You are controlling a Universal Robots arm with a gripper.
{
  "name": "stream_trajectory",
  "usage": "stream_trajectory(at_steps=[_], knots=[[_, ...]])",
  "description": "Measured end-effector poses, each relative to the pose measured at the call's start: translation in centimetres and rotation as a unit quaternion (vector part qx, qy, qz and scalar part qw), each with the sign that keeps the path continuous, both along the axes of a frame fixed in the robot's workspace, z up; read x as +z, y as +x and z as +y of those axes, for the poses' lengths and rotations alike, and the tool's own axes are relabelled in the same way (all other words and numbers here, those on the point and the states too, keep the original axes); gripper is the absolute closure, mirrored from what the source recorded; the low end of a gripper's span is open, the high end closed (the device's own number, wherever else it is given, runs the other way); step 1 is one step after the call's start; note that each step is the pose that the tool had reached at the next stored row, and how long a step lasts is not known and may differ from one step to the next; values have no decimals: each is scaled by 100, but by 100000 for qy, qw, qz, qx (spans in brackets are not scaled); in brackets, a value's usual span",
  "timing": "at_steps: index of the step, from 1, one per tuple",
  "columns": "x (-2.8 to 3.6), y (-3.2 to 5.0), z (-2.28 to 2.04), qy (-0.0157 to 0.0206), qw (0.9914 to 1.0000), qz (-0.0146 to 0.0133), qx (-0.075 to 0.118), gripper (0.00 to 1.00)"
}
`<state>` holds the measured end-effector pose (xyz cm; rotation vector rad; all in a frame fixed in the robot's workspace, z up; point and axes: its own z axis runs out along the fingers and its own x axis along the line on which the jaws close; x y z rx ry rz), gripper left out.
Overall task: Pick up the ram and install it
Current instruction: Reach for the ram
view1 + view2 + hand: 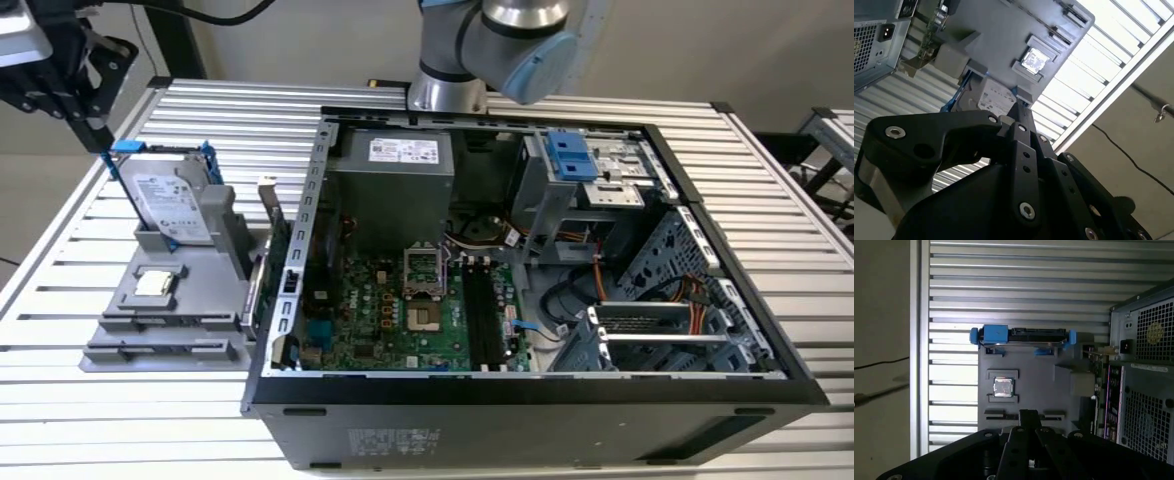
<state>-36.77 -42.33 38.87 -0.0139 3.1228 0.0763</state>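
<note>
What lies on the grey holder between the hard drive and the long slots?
A square silver chip in a recess of the grey holder, between the hard drive and the long slots, in the first wrist view.

The exterior view is looking steeply down from high in front at the open computer case (534, 300) on the slatted table (787, 200). Both wrist views are looking closely past the tool (1027, 414) at the grey holder (1024, 385), the first wrist view from overhead, the second wrist view aslant. The exterior view is sharing that holder at its left.
</note>
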Motion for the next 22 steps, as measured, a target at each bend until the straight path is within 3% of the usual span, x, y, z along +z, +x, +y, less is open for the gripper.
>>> stream_trajectory(at_steps=[15,22], knots=[[-13,2,-278,-1,100000,35,5,100],[-25,4,-429,-2,100000,69,-1,100]])
